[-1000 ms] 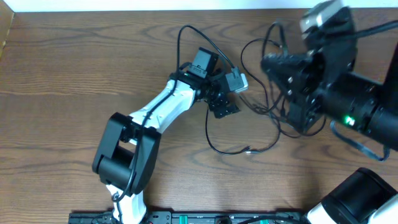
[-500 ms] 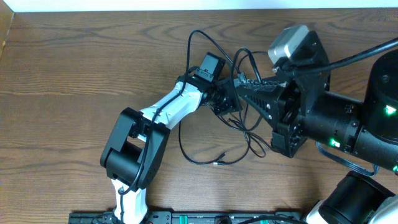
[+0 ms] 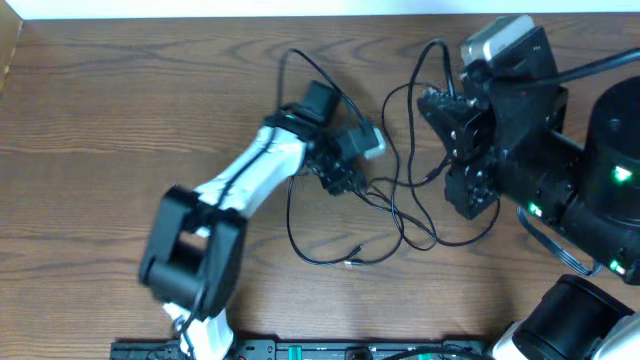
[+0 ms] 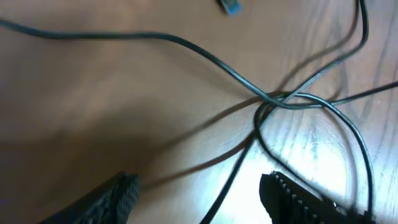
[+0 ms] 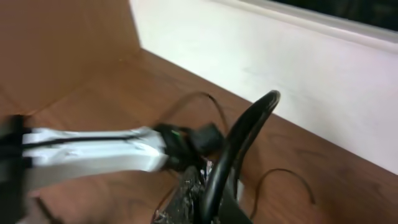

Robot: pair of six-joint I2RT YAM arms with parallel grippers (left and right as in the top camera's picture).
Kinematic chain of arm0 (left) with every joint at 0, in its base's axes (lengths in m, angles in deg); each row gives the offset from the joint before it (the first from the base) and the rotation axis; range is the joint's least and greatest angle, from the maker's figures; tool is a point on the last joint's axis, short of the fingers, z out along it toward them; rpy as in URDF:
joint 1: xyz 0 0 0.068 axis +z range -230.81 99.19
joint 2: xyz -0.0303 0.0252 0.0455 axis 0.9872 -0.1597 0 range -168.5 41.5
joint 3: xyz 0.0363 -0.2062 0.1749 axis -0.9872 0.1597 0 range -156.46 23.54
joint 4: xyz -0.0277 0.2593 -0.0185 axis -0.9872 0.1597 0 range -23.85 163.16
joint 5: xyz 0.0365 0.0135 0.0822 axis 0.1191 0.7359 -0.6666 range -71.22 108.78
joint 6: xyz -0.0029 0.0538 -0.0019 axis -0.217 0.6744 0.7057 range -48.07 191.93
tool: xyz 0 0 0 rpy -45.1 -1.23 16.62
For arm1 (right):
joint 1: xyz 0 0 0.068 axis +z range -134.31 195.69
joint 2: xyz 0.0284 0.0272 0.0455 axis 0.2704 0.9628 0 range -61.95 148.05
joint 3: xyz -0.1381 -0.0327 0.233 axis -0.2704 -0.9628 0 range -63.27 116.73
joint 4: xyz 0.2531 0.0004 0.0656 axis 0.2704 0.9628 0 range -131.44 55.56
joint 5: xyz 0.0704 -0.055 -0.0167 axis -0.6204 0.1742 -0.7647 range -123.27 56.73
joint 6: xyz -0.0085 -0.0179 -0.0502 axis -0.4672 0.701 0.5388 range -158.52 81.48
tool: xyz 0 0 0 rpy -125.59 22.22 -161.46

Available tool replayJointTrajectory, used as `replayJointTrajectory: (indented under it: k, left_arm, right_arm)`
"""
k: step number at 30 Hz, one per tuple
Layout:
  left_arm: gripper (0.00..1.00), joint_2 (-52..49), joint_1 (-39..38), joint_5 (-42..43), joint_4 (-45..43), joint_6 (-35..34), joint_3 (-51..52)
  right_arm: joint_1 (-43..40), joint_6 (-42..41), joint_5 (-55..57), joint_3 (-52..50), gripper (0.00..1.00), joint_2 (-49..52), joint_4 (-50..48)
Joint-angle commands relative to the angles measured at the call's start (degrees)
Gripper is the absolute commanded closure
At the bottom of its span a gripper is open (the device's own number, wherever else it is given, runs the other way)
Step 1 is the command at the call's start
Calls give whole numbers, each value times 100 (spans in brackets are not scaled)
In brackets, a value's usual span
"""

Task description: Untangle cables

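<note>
The black cables (image 3: pixel 400 205) lie in loose crossing loops on the wooden table (image 3: pixel 120 120) between the two arms, with one plug end (image 3: pixel 350 263) toward the front. My left gripper (image 3: pixel 343 178) hovers low over the tangle. In the left wrist view it (image 4: pixel 198 183) is open, a single strand (image 4: pixel 233 186) runs between its fingers, and the cables cross (image 4: pixel 273 99) just ahead. My right gripper (image 3: pixel 432 103) is to the right, with a cable loop (image 3: pixel 425 60) rising beside it. Its fingers (image 5: pixel 189 199) look shut, partly hidden by a thick black lead (image 5: pixel 249 137).
A white wall (image 5: pixel 298 68) runs along the table's far edge. The white left arm (image 3: pixel 250 175) reaches in from the front left. The bulky black right arm (image 3: pixel 560 170) fills the right side. A rail (image 3: pixel 300 350) lines the front edge.
The right gripper pushed left toward the left gripper, then pulled back right. The cable loops and plug end shifted left. The left gripper narrowed and moved slightly left.
</note>
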Motion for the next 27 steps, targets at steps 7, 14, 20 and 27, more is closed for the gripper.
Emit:
replayJointTrajectory:
  k: [7,14,20,27]
  left_arm:
    - [32,501,621,-31,553,-24,-28]
    - [31,181,629,-293,557,903,-28]
    - [30,-420,629,-354,501,1294,-28]
    - [33,-807,629,-350,164,1303,-28]
  right_arm:
    - [7,92,398,-55,99,-87,13]
    - [7,92,199,-55,99,-350,13]
    - [7,87,-39,-55,99,-503,15]
    - [9,24,-267,-289,99,-511,15]
